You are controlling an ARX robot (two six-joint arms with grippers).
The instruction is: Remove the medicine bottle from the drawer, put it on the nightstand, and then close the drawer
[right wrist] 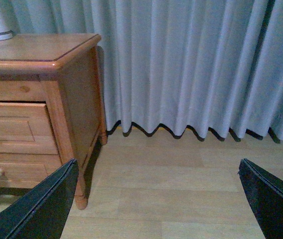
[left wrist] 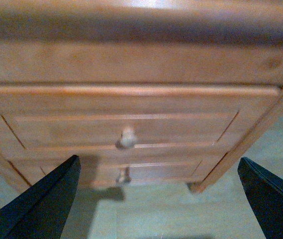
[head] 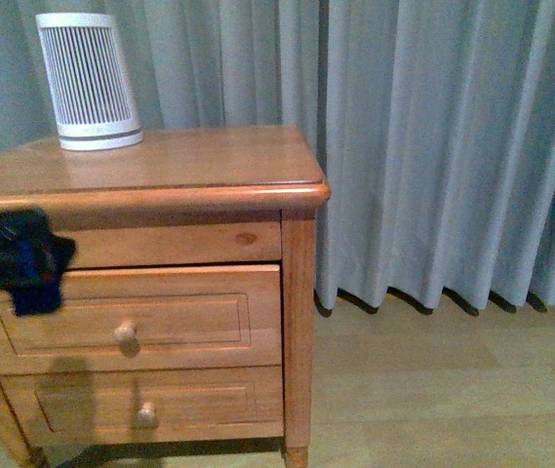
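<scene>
The honey-brown nightstand (head: 160, 166) fills the left of the front view, its upper drawer (head: 140, 317) showing only its framed front and round knob (head: 126, 333). The drawer's inside is hidden, and the medicine bottle is out of view. My left gripper (head: 21, 261) hangs open in front of the nightstand's left side, level with the drawer's top edge. In the left wrist view the left gripper (left wrist: 156, 199) faces the drawer front (left wrist: 126, 124), with its knob (left wrist: 127, 138) ahead and apart from the fingers (left wrist: 42, 204). My right gripper (right wrist: 156, 204) is open over the floor, right of the nightstand (right wrist: 37, 55).
A tall white ribbed device (head: 89, 80) stands at the back left of the nightstand top. The shallower lower drawer (head: 145, 409) sits beneath, shut. Grey curtains (head: 433, 146) hang behind and to the right, above pale wood flooring (head: 433, 390).
</scene>
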